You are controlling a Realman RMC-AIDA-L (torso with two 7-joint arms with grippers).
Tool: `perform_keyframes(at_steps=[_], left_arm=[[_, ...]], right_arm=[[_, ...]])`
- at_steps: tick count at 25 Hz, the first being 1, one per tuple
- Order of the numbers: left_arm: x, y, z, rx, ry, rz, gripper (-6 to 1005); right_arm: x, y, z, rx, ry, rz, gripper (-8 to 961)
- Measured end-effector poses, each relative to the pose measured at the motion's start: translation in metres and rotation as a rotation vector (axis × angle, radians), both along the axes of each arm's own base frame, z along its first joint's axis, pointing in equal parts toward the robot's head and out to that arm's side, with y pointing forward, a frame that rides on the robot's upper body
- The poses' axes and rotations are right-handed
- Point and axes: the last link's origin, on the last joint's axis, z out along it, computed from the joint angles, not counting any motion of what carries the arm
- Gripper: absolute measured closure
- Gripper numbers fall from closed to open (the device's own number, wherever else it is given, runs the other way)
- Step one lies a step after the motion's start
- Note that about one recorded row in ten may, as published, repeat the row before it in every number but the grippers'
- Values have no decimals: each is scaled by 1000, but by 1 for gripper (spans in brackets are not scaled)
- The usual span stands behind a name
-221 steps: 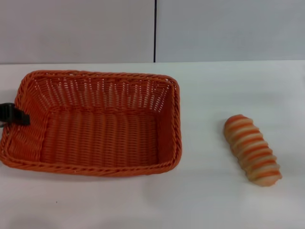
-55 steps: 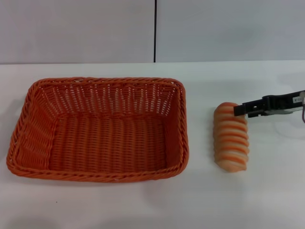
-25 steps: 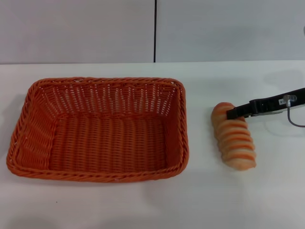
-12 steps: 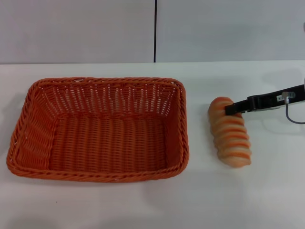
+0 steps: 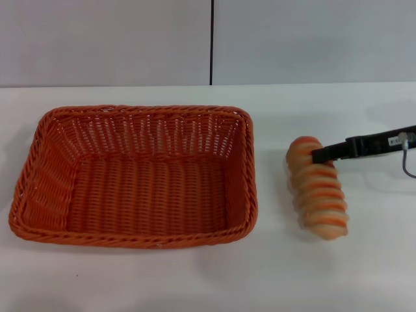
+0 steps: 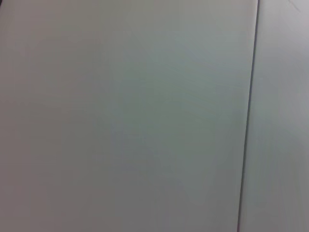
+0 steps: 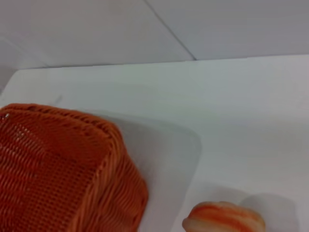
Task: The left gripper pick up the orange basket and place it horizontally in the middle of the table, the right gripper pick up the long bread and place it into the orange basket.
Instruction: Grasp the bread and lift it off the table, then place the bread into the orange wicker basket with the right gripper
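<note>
The orange basket (image 5: 149, 188) lies lengthwise across the white table (image 5: 195, 279), left of centre, with nothing in it. To its right lies the long bread (image 5: 318, 192), striped face up, pointing roughly away from me. My right gripper (image 5: 317, 156) reaches in from the right and is closing on the bread's far end. In the right wrist view a corner of the basket (image 7: 58, 169) and one end of the bread (image 7: 224, 220) show. My left gripper is out of view; its wrist view shows only a grey wall.
A thin grey cable (image 5: 408, 170) hangs off the right gripper near the table's right edge. A grey wall with a dark vertical seam (image 5: 211, 42) stands behind the table. A gap of bare tabletop separates basket and bread.
The left gripper let go of the basket's left rim and left the view. The right gripper came in and began closing on the bread's far end. In the last second that end shifted slightly and the near end swung.
</note>
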Motion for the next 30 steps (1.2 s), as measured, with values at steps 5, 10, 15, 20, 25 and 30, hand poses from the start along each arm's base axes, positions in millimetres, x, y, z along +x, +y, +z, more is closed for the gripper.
perform_keyframes(at_steps=[5,10,15,20,25,30], left_arm=[[-1,1,-1,0,-1,8,177],[-1,1,-1,1,0,11,178],[-2,-1,-1,1,-1,15,178],[-5,-4,-2,-2,-4,25,178],[-6,-6,-2,-2,-4,30,178],[-7,-9,-2,-1,-3,34,178]], right_arm=[[2,-14,13,14,30,9,714],[-4,-30,24,-27,90,39,743],[-13,-36,36,8,88,87,771],[-35,-38,51,-16,165,172,805],[-62,-36,55,-63,246,259,819],[-94,-28,59,-73,352,374,821]])
